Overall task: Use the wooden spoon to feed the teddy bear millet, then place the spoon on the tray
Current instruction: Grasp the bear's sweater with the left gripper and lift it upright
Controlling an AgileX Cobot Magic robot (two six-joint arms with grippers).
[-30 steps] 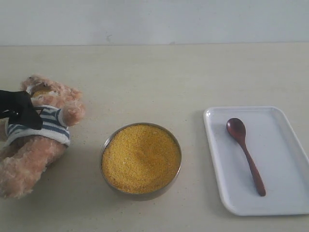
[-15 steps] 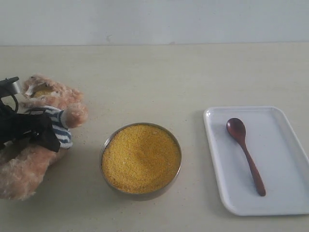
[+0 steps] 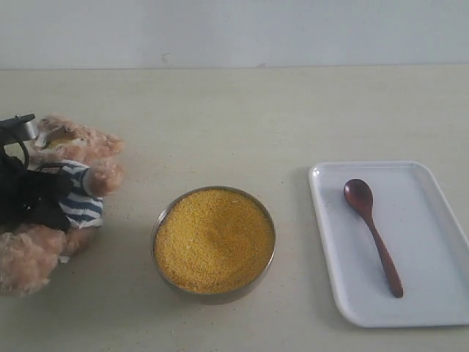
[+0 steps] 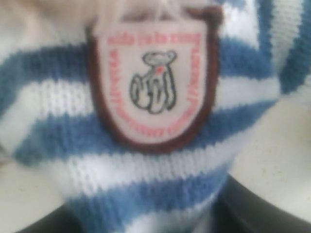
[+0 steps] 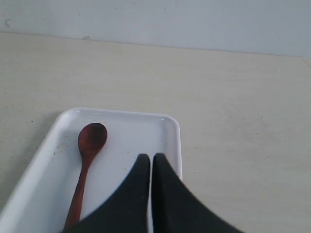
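Note:
The teddy bear (image 3: 91, 147) leans at the far left of the table. My left gripper (image 3: 45, 199) is shut on its striped torso. In the left wrist view the navy-and-white shirt (image 4: 160, 179) and its chest badge (image 4: 153, 77) fill the picture, with dark fingers (image 4: 265, 206) at either side. The millet (image 3: 214, 238) is heaped in a metal bowl (image 3: 158, 227) at the centre front. The wooden spoon (image 3: 374, 235) lies on the white tray (image 3: 432, 220) at the right. My right gripper (image 5: 151, 156) hovers shut in front of the tray (image 5: 126, 141). It is outside the exterior view.
The beige table (image 3: 242, 125) ends at a pale wall (image 3: 234, 29) behind. The bowl stands between the bear and the tray, with a bare strip on each side.
My left gripper moved down from the bear's chest to its torso and closed in on it. The bear shifted a little to the left and its legs drew in. Bowl, spoon and tray stayed put.

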